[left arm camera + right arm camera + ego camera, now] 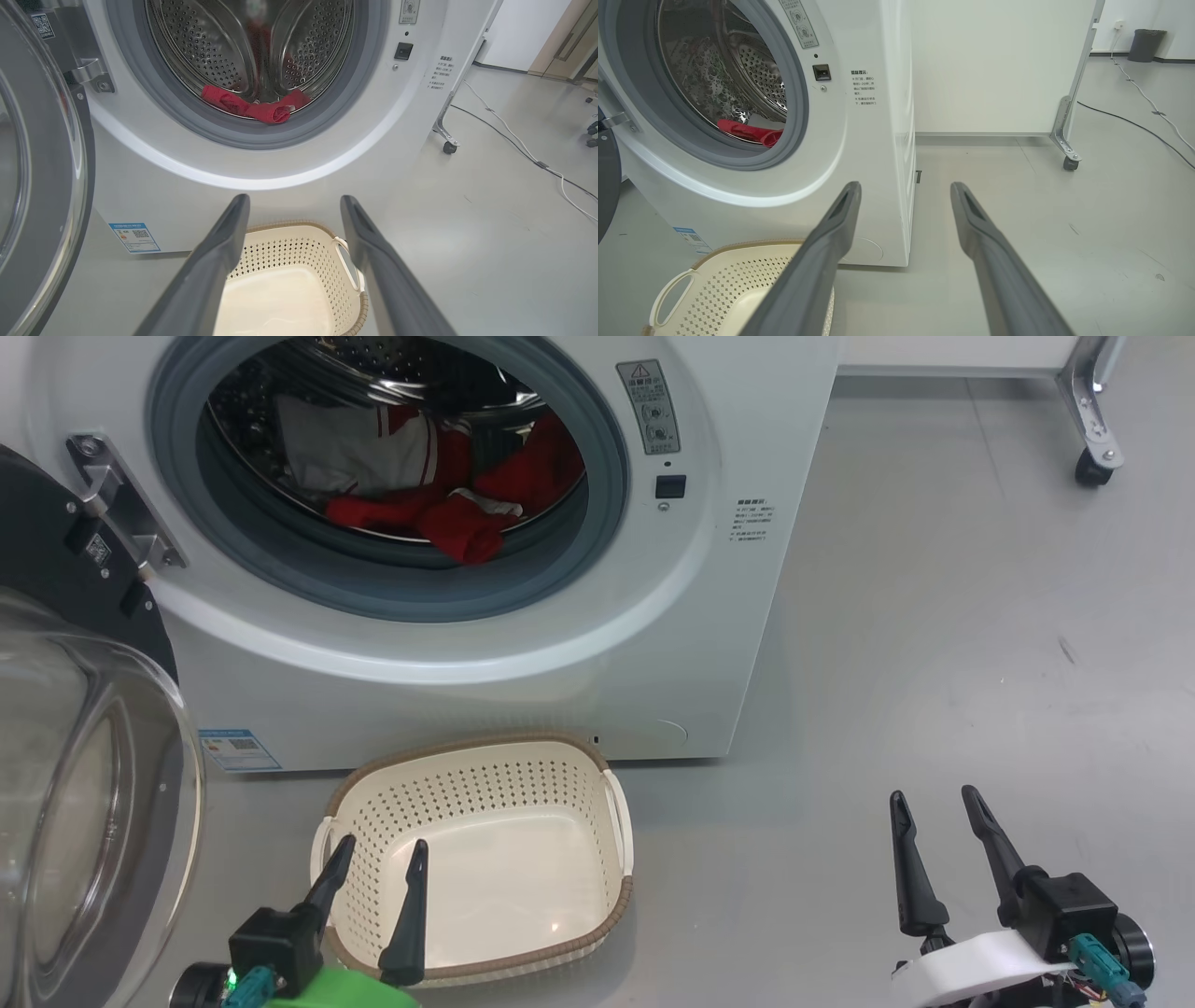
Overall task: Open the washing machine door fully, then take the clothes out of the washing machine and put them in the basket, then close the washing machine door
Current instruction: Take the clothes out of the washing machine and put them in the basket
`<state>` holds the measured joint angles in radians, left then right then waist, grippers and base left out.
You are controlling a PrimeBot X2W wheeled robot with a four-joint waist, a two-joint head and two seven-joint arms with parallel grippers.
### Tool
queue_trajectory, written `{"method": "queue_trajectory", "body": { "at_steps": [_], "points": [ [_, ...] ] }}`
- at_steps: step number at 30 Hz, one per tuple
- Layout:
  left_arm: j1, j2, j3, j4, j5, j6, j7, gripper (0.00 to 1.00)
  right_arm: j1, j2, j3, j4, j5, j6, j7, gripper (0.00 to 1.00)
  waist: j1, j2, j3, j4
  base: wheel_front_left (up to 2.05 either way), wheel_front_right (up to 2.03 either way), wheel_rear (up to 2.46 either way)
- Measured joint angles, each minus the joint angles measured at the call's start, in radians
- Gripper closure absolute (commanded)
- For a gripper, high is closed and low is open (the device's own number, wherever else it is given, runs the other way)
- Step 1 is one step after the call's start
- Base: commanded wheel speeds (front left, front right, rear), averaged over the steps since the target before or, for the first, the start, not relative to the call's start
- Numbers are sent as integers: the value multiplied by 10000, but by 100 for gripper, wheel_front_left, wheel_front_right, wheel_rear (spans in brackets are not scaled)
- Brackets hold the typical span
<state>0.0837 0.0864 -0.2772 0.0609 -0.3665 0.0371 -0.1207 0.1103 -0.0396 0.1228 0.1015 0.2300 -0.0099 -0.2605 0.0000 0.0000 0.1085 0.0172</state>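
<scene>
The white washing machine (pixel 523 653) stands with its door (pixel 84 784) swung wide open to the left, glass bowl bulging toward me. Red clothes (pixel 457 504) with white bands lie in the drum, also seen as red clothes (pixel 261 109) and red clothes (pixel 747 133) at the drum's lip. The cream basket (pixel 616 803) sits empty on the floor before the machine. My left gripper (pixel 378 854) hovers open over the basket's near left part, nothing between its fingers. My right gripper (pixel 934 798) stands open above bare floor to the basket's right.
Grey floor (pixel 934 616) stretches to the right of the machine. A white panel on a metal leg with a caster (pixel 1092 467) stands at the back right. Cables (pixel 523 149) run across the floor farther right. A dark bin (pixel 1148 44) stands by the far wall.
</scene>
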Motion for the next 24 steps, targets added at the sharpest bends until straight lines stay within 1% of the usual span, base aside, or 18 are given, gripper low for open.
{"method": "queue_trajectory", "body": {
  "at_steps": [3,12,14,21,24],
  "points": [
    [-349,-42,-94,125,-19,-77,54,0,-40,-2,40,-96,-48,84,0,0,0,0,258,5,0,0,0],
    [-1760,-144,-119,788,-209,-165,476,0,-604,-4,159,-447,-228,86,0,0,0,0,1291,-72,0,0,0],
    [-2163,-167,-104,976,-320,-242,593,0,-736,-8,196,-493,-232,88,0,0,0,0,1554,-108,0,0,0],
    [-3489,-224,119,1655,-681,-253,1528,0,-1244,-13,460,-623,-199,84,0,0,0,0,2497,-301,0,0,0],
    [-4139,-203,222,1921,-907,-343,2000,0,-1480,-17,568,-652,-138,81,0,0,0,0,2909,-419,0,0,0]
  ]
}}
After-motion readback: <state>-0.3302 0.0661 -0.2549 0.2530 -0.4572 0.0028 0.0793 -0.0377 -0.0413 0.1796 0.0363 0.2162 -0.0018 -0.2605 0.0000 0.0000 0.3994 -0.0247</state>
